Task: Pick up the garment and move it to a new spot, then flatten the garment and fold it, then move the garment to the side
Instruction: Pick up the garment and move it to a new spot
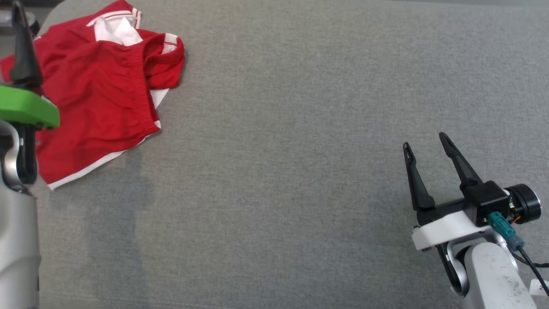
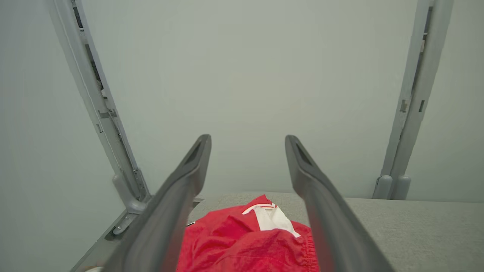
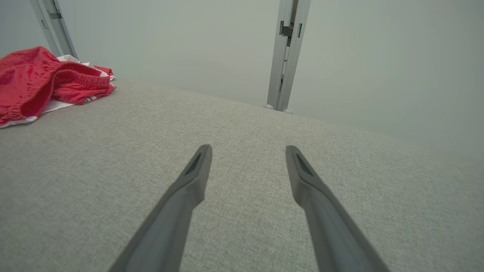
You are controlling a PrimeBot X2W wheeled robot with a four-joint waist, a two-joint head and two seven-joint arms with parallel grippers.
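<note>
Garment (image 1: pixel 98 98): red shorts with white trim, crumpled, lying on the far left of the grey worktop (image 1: pixel 279 171) in the head view. The long axis runs diagonally, with the white-edged hem at lower left and the gathered waistband at upper right. One dark finger (image 1: pixel 21 47) of the left arm rises at the left edge across the cloth, above a green mount (image 1: pixel 25 109). The right gripper (image 1: pixel 424 141) is at lower right, well apart from the garment. Its fingers point up and slightly left, spread wide and empty.

Left wrist view: the left gripper (image 2: pixel 247 141) is spread wide with nothing held. It points at the pale wall (image 2: pixel 245 75), and the garment lies low between its fingers. It is not touching the garment.

Right wrist view: the fingers are wide apart over bare worktop. The garment is at far upper left, waistband towards the camera.
</note>
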